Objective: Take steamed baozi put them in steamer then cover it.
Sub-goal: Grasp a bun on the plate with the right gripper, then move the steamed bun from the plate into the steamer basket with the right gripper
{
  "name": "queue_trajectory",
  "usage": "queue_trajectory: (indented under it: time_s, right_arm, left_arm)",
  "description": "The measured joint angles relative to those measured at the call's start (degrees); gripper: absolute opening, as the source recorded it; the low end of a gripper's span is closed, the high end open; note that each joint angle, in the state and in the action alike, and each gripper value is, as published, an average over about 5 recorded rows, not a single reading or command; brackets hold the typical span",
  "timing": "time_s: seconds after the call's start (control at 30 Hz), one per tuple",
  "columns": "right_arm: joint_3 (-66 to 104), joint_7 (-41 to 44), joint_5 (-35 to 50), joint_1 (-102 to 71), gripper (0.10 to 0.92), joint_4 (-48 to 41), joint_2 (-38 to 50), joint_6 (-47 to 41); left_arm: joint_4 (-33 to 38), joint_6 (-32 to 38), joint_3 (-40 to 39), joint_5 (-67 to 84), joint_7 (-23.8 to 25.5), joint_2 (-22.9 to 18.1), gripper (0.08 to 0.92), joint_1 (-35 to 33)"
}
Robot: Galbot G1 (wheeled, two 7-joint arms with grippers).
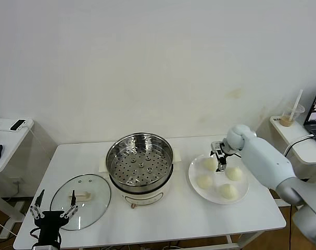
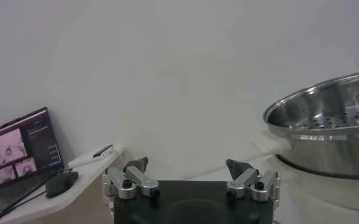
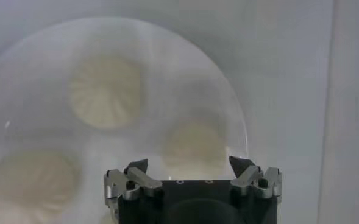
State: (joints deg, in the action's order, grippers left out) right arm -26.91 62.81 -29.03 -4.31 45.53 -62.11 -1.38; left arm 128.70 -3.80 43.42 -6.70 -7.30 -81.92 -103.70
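Hovering over the steamed baozi (image 1: 218, 177) now: four smooth cream domes, pleated tops, on the flat white plate (image 1: 242, 195) at my right on the desk (image 1: 184, 219). Right gripper (image 1: 220, 160) sits just above the rear pair w/ jaws spread wide, nothing held; the rear-left bun lies directly under it, so I judge a short drop lines it up. Steamer (image 1: 140, 161), shiny perforated steel, stands empty just left of plate. Glass cover (image 1: 80, 200) lies flat by left gripper (image 1: 54, 213), open & idle at front-left desk edge.
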Motion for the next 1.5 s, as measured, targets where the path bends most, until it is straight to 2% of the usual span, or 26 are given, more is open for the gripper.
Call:
queue_trajectory:
  time_s: [0.2,0.47,0.57,1.0,1.5]
  right_arm:
    - [0.0,-0.65,-1.26,0.33,0.792,-2.42,-1.68,-0.14]
    - [-0.13,-0.56,-2.11,0.68,0.659,-3.75,-2.38,-0.39]
    - [-0.27,-0.34,-2.11,0.77,0.634,-3.81,-2.31,-0.32]
    - [-3.45,1.73,2.18,3.81,0.629,1.9,2.34,-1.53]
    - [-16.38,3.13,19.1,19.78,0.636,15.08,8.22,-4.53]
  left_arm:
    - [-0.31,0.03,0.18,0.02,0.01,0.04,0.823,0.11]
    - [-0.42,0.07,0.3,0.02,-0.01,0.0,0.823,0.22]
    - [-0.42,0.07,0.38,0.03,-0.02,0.0,0.823,0.17]
    - [-0.17,-0.07,0.35,0.07,0.09,0.34,0.823,0.02]
    - [-0.92,-0.3,-0.66,0.54,0.25,1.15,0.823,0.74]
